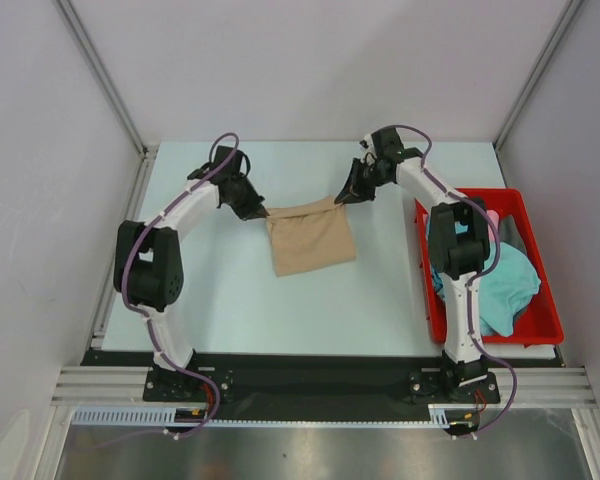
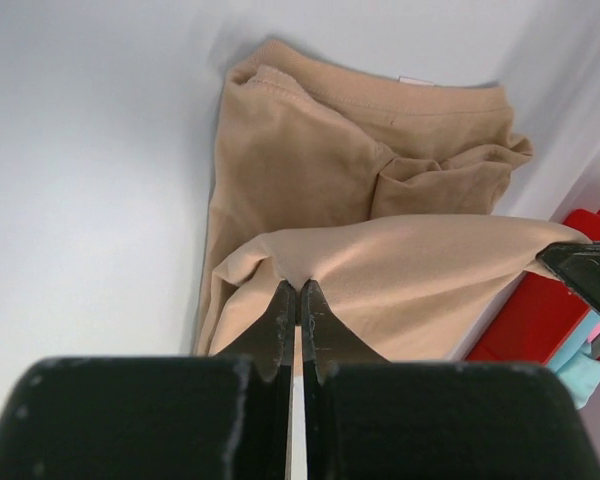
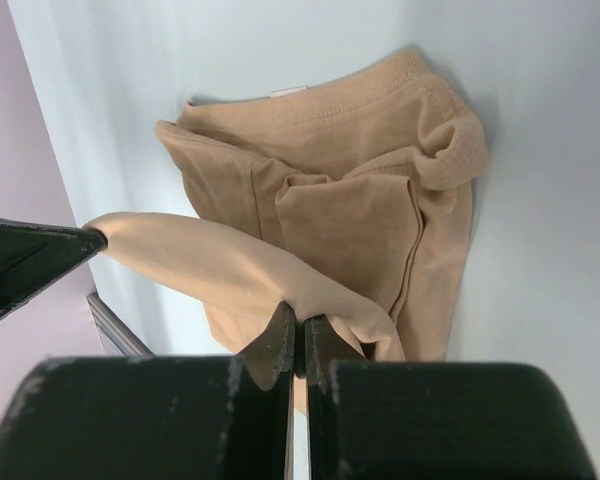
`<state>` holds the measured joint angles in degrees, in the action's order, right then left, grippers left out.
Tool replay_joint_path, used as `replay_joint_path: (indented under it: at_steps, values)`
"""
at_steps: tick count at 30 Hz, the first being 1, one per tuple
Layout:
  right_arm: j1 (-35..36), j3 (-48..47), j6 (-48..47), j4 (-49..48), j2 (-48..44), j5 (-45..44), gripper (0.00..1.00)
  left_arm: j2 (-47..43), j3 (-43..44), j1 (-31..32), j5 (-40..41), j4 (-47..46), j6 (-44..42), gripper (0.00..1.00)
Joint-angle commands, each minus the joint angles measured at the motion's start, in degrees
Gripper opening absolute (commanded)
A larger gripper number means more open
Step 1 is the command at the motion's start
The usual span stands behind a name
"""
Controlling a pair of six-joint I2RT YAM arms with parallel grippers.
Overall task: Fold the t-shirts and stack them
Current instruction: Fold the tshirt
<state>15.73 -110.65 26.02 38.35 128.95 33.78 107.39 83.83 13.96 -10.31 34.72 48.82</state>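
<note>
Two arms work over one pale desk, and four pieces of cloth are in sight: one tan, one teal, one pink, one grey.

On the left, the left pincer is closed on the far left corner of the tan t-shirt. The left wrist view shows its two fingers pressed together with a fold of tan cloth pinched at their tips.

In the middle of the desk lies the single tan t-shirt, partly folded. Its near part rests flat on the desk. Its far edge is lifted and stretched in a band between the two pincers. Both wrist views show that raised band hanging above the lower layer, where a sleeve and the collar hem lie bunched.

The right pincer is closed on the far right corner of the same shirt. Its fingers meet on the cloth in the right wrist view.

Furthest right, one red bin sits on the desk beside the right arm, apart from the tan shirt. Inside it lies one crumpled teal t-shirt. A small patch each of pink and grey cloth shows at the far end, too little to tell its shape.
</note>
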Motion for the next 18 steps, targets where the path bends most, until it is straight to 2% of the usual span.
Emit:
replay_joint_path:
  at_steps: [1,12,14,17,18]
  values:
    - [-0.8,-4.3,-0.6,0.0,1.3,1.5,0.04,1.1,3.7,-0.9,-0.5,-1.0,-1.2,0.00]
    - [-1.2,-10.5,0.5,0.4,7.3,3.2,0.12,6.1,7.5,-1.9,-1.4,-1.2,-1.4,0.00]
    - [-1.5,-12.0,0.9,0.1,8.6,3.1,0.17,7.3,8.1,-2.4,-1.6,-1.6,-1.4,0.00]
    - [-1.7,-13.7,2.2,-1.3,10.6,2.8,0.25,9.7,10.1,-3.1,-1.2,-2.1,-2.4,0.06]
    - [-2.2,-14.0,3.4,-3.2,11.2,2.8,0.28,10.5,11.1,-3.2,0.2,-2.1,-3.2,0.13]
